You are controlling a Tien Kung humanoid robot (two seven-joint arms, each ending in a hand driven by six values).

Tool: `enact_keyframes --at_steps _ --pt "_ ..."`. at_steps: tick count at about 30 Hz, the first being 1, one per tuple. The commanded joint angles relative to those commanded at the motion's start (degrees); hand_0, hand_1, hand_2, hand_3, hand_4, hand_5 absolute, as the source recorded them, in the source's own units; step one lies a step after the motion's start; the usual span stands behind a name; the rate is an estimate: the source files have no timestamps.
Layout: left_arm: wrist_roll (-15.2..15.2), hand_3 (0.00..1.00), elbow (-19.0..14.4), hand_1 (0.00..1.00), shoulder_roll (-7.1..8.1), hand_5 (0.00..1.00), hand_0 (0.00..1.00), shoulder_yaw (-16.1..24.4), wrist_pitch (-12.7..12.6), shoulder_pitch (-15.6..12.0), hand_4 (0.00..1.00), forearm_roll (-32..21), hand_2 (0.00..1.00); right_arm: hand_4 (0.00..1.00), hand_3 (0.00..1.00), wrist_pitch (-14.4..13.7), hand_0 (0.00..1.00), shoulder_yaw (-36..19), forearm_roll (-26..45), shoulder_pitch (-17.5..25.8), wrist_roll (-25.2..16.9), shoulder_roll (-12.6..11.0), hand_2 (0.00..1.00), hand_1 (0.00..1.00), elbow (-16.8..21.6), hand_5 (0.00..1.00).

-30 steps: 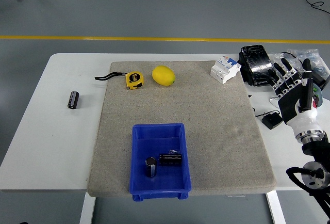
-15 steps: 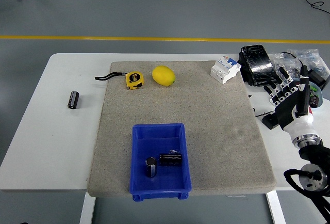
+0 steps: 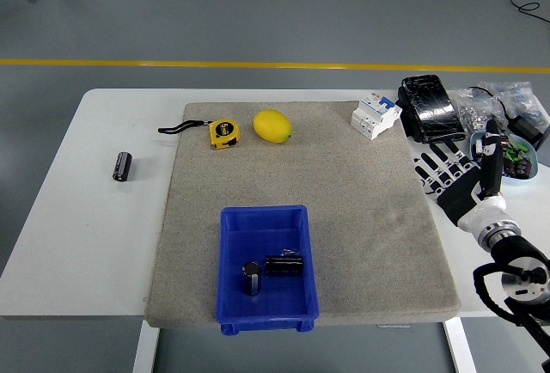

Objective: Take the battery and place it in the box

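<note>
Head view, from above the near edge. One battery (image 3: 122,167), a short dark cylinder with pale end caps, lies on its side on the bare white surface (image 3: 77,244), left of the mat and well apart from the box. Two more dark cylindrical batteries sit inside the box: one upright (image 3: 251,278), one on its side (image 3: 284,265), just beside each other. The box (image 3: 231,253) is a glossy blue plastic bin, rectangular with a raised rim, resting on the near part of a coarse beige felt-like mat (image 3: 361,218). At the mat's far edge lie a yellow tape measure (image 3: 223,132) with a black wrist strap and a smooth oval lemon (image 3: 272,125). A white blocky circuit breaker (image 3: 375,114) sits at the far right corner. The right robot hand (image 3: 460,186), black with white joints, hovers over the mat's right edge, fingers spread and grasping nothing.
</note>
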State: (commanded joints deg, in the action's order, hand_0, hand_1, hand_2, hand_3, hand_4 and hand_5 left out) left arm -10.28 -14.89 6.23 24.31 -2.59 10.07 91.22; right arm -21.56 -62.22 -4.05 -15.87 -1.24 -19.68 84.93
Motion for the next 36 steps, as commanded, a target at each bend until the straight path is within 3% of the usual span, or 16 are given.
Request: enact_keyframes --at_steps 5,9,13,14,16,18,23,27,36 --pt "0.00 0.611 0.07 0.660 -0.04 0.659 0.686 0.43 -0.01 -0.19 0.614 0.49 0.678 0.998 0.876 4.62 0.785 -0.99 6.60 -1.02 0.02 -1.01 0.823 0.775 3.55 0.998" --pt "0.04 0.611 0.08 0.657 0.02 0.658 0.687 0.54 0.15 -0.13 0.614 0.67 0.678 0.998 0.885 8.65 0.803 -0.83 10.33 -1.92 -1.34 -1.35 0.831 0.798 3.31 0.998" --pt "0.19 0.611 0.08 0.657 0.09 0.658 0.687 0.26 0.16 0.08 0.614 0.26 0.678 0.998 0.885 17.44 0.803 0.55 9.91 -2.53 -3.49 -0.65 0.831 0.798 -1.44 0.998" --pt "0.26 0.611 0.08 0.656 0.10 0.657 0.686 0.13 0.12 0.12 0.615 -0.01 0.678 0.998 0.936 20.05 0.938 1.23 10.17 -2.62 -4.03 -0.42 0.887 0.872 -3.13 0.998" --pt "0.38 0.611 0.09 0.656 0.09 0.657 0.686 -0.15 0.00 0.18 0.615 -0.56 0.678 0.998 0.936 24.89 0.938 2.82 11.67 -2.71 -5.47 -0.06 0.887 0.872 -6.22 0.998" --pt "0.42 0.611 0.09 0.656 0.04 0.657 0.686 -0.23 -0.08 0.24 0.615 -0.79 0.678 0.998 0.936 27.81 0.938 4.22 14.15 -2.82 -7.05 0.38 0.887 0.872 -8.76 0.998" --pt "0.49 0.610 -0.01 0.657 0.00 0.658 0.687 -0.35 -0.15 0.33 0.615 -0.85 0.677 0.998 0.955 28.01 0.949 6.28 20.46 -3.54 -9.89 2.65 0.896 0.879 -13.94 0.998" --pt "0.46 0.610 -0.05 0.657 -0.06 0.657 0.685 -0.17 0.04 0.43 0.614 -0.30 0.677 0.998 0.959 24.77 0.946 7.80 26.56 -5.69 -11.94 3.68 0.895 0.878 -17.38 0.998" --pt "0.57 0.610 -0.01 0.656 0.05 0.656 0.686 -0.19 0.18 0.40 0.614 -0.54 0.676 0.998 0.959 22.60 0.947 6.83 29.38 -6.86 -12.47 3.77 0.898 0.879 -19.18 0.998"
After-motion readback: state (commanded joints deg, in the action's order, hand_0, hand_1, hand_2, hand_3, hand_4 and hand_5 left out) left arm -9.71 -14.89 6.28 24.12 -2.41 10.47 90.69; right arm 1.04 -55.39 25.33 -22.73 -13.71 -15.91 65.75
